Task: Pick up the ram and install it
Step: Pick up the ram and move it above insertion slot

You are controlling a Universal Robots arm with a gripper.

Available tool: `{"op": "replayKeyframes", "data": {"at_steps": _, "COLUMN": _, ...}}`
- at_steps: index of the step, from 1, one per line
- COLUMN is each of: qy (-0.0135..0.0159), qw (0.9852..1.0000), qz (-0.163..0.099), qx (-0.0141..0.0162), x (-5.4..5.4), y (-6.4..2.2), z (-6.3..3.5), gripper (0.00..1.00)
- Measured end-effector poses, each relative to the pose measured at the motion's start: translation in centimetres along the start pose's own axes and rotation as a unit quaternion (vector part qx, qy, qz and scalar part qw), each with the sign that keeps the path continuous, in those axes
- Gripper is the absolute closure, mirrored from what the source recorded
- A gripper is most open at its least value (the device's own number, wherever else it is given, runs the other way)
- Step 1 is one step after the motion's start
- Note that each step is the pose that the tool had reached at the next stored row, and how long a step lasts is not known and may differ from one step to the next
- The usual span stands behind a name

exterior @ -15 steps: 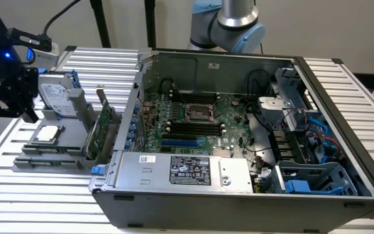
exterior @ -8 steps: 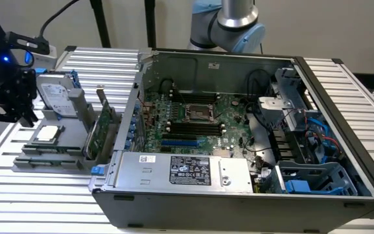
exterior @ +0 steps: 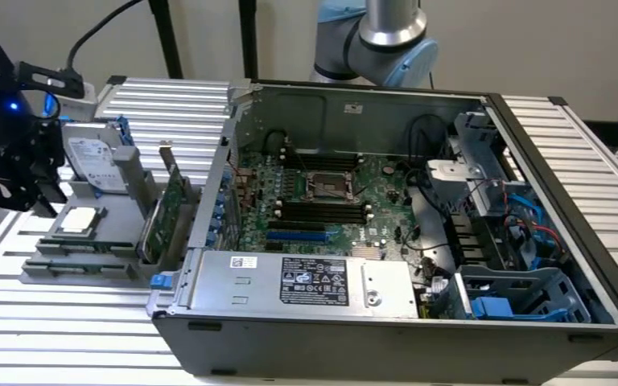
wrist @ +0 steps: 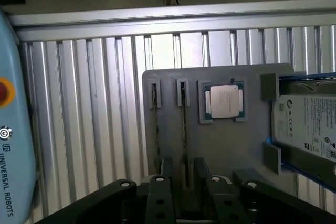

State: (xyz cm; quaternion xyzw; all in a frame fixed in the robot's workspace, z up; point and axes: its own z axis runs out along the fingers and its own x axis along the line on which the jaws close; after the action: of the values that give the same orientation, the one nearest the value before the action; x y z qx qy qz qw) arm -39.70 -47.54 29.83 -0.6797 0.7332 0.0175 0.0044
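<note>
**Ram (wrist: 184, 124) in the holder, claw poised astride it**

It stands on edge in the second narrow slot of the grey holder (wrist: 231, 156), which lies on the ribbed tabletop (wrist: 94, 129). A twin stick (wrist: 156, 129) sits in the slot just beside it, and the processor (wrist: 223, 101) and hard drive (wrist: 310, 124) lie further along the holder. On my wrist feed the claw (wrist: 185, 167) is parted, one finger on each side of the stick with a gap showing. As far as I can judge, it has hold of nothing. I read this as the pick-up stage, with the install not begun: in the exterior view the black memory slots (exterior: 320, 211) inside the open computer case (exterior: 395, 346) look vacant. A grip here calls for square closure on the thin board's faces and a straight pull clear of the slot.
</note>
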Motion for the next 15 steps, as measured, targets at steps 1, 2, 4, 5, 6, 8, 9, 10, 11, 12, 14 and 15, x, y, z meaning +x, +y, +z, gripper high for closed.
{"op": "replayKeyframes", "data": {"at_steps": 1, "qy": -0.0002, "qw": 1.0, "qz": -0.001, "qx": 0.0, "x": 0.0, "y": -0.01, "z": 0.19, "gripper": 0.0}}
{"op": "replayKeyframes", "data": {"at_steps": 2, "qy": -0.0003, "qw": 1.0, "qz": -0.001, "qx": 0.0, "x": 0.1, "y": -0.02, "z": 0.37, "gripper": 0.0}}
{"op": "replayKeyframes", "data": {"at_steps": 4, "qy": -0.0006, "qw": 1.0, "qz": -0.002, "qx": -0.0001, "x": 0.2, "y": -0.03, "z": 0.72, "gripper": 0.0}}
{"op": "replayKeyframes", "data": {"at_steps": 5, "qy": -0.0007, "qw": 1.0, "qz": -0.002, "qx": -0.0002, "x": 0.3, "y": -0.04, "z": 0.9, "gripper": 0.0}}
{"op": "replayKeyframes", "data": {"at_steps": 6, "qy": -0.0007, "qw": 1.0, "qz": -0.002, "qx": -0.0002, "x": 0.4, "y": -0.05, "z": 1.07, "gripper": 0.0}}
{"op": "replayKeyframes", "data": {"at_steps": 8, "qy": -0.001, "qw": 1.0, "qz": -0.003, "qx": -0.0002, "x": 0.6, "y": -0.07, "z": 1.43, "gripper": 0.0}}
{"op": "replayKeyframes", "data": {"at_steps": 9, "qy": -0.0011, "qw": 1.0, "qz": -0.003, "qx": -0.0002, "x": 0.7, "y": -0.08, "z": 1.61, "gripper": 0.0}}
{"op": "replayKeyframes", "data": {"at_steps": 10, "qy": -0.0011, "qw": 1.0, "qz": -0.003, "qx": -0.0002, "x": 0.8, "y": -0.09, "z": 1.78, "gripper": 0.0}}
{"op": "replayKeyframes", "data": {"at_steps": 11, "qy": -0.0012, "qw": 1.0, "qz": -0.003, "qx": -0.0001, "x": 0.9, "y": -0.1, "z": 1.97, "gripper": 0.0}}
{"op": "replayKeyframes", "data": {"at_steps": 12, "qy": -0.0013, "qw": 1.0, "qz": -0.003, "qx": -0.0002, "x": 1.0, "y": -0.11, "z": 2.15, "gripper": 0.0}}
{"op": "replayKeyframes", "data": {"at_steps": 14, "qy": -0.0014, "qw": 1.0, "qz": -0.004, "qx": -0.0002, "x": 1.2, "y": -0.14, "z": 2.51, "gripper": 0.0}}
{"op": "replayKeyframes", "data": {"at_steps": 15, "qy": -0.0015, "qw": 1.0, "qz": -0.004, "qx": -0.0003, "x": 1.3, "y": -0.15, "z": 2.68, "gripper": 0.0}}
